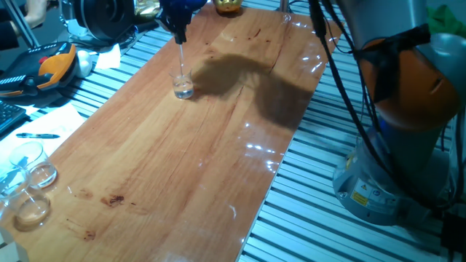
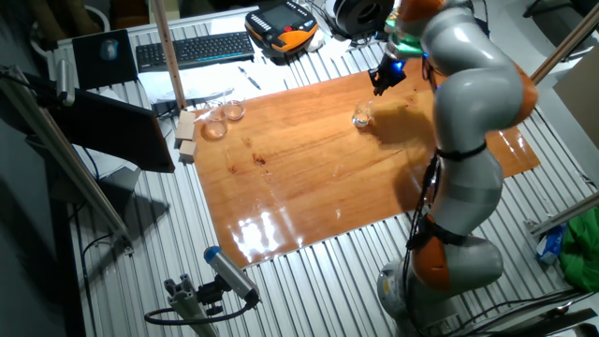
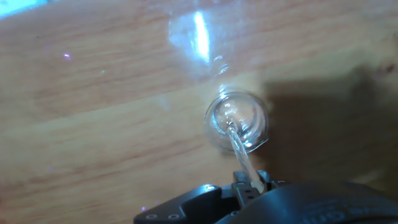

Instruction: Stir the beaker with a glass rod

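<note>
Currently the glass rod is held upright in the gripper, whose jaws are closed onto the rod's upper part, as is seen in the hand view. The rod's lower end is seen inside the beaker, reaching down to the bright spot near the middle of its bottom. Whether the tip touches the glass cannot be told.

From one fixed view, the beaker is found standing upright on the wooden worktop, toward its far end and nearer its left edge, with the rod rising straight out of it into the dark gripper above. A broad shadow is cast across the wood just to the right of the beaker.

From the other fixed view, the beaker is seen near the far edge of the worktop, with the gripper just above and to its right, carried by the grey arm with orange joints.

A group of larger clear glass dishes is set at the opposite end of the worktop, well apart from the beaker. Beyond the worktop, a black keyboard and an orange and black handset are laid on the slatted table.
</note>
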